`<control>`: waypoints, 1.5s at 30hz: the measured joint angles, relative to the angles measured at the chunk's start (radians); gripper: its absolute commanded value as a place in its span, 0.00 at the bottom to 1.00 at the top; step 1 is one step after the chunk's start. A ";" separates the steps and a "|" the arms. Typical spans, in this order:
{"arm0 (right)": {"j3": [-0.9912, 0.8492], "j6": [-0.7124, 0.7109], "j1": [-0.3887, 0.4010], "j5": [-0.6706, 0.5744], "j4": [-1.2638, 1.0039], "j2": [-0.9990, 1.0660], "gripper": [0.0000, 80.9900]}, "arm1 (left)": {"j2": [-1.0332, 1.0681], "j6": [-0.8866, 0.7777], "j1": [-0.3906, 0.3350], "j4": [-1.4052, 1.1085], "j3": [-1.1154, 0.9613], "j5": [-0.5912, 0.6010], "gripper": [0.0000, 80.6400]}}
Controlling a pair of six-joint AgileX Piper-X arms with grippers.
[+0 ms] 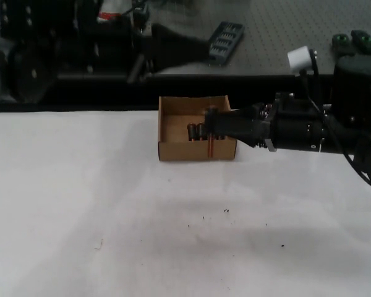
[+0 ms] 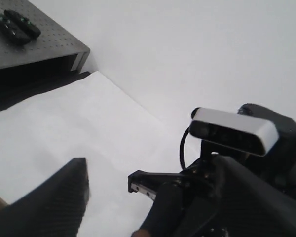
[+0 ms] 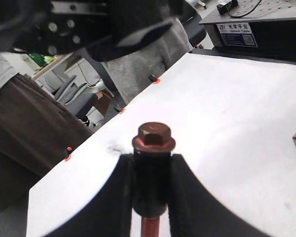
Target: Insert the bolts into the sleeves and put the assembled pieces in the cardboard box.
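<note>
The right jaws clench a sleeve (image 3: 150, 182) with its bolt (image 3: 153, 138) seated, above the cardboard box (image 1: 167, 127) at the counter's (image 1: 111, 216) far side. Placing step; next, likely lower and release beside 2 pieces (image 1: 195, 131) inside. Left jaws: cannot tell.

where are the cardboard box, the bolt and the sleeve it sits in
cardboard box (image 1: 179, 151), high view, front wall
bolt (image 3: 153, 137), right wrist view, hex head
sleeve (image 3: 150, 190), right wrist view, middle of its dark body
</note>
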 measured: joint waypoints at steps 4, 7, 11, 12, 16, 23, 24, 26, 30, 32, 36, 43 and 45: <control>-0.046 -0.025 -0.013 0.030 0.062 0.041 0.05 | -0.049 0.097 0.022 0.090 -0.004 -0.055 0.58; -0.127 -0.050 -0.025 0.051 0.135 0.118 0.05 | -0.085 0.217 0.050 0.222 -0.006 -0.162 0.58; -0.346 -0.056 -0.030 0.120 0.262 0.261 0.05 | -0.122 0.311 0.105 0.404 -0.009 -0.267 0.58; -0.428 -0.061 -0.030 0.142 0.320 0.328 0.05 | -0.131 0.321 0.115 0.444 -0.009 -0.286 0.58; -0.607 -0.063 -0.030 0.177 0.424 0.452 0.05 | -0.164 0.360 0.136 0.567 -0.009 -0.328 0.58; -0.818 -0.063 -0.024 0.287 0.594 0.586 0.05 | -0.237 0.407 0.136 0.745 -0.009 -0.475 0.58; -0.822 -0.063 -0.024 0.287 0.598 0.586 0.05 | -0.245 0.409 0.136 0.764 -0.009 -0.507 0.58; -0.869 -0.031 -0.018 0.331 0.635 0.607 0.05 | -0.260 0.411 0.136 0.806 -0.009 -0.558 0.54; -0.901 -0.007 -0.006 0.344 0.649 0.627 0.05 | -0.278 0.411 0.136 0.846 -0.009 -0.608 0.43; -0.916 0.000 0.010 0.347 0.648 0.641 0.05 | -0.283 0.411 0.136 0.853 -0.009 -0.615 0.38; -0.932 0.002 0.057 0.366 0.653 0.668 0.05 | -0.294 0.413 0.136 0.856 -0.009 -0.615 0.35; -0.932 0.002 0.084 0.424 0.646 0.674 0.02 | -0.319 0.413 0.136 0.883 -0.009 -0.618 0.35; -0.932 0.002 0.084 0.425 0.629 0.674 0.10 | -0.326 0.413 0.136 0.891 -0.009 -0.619 0.35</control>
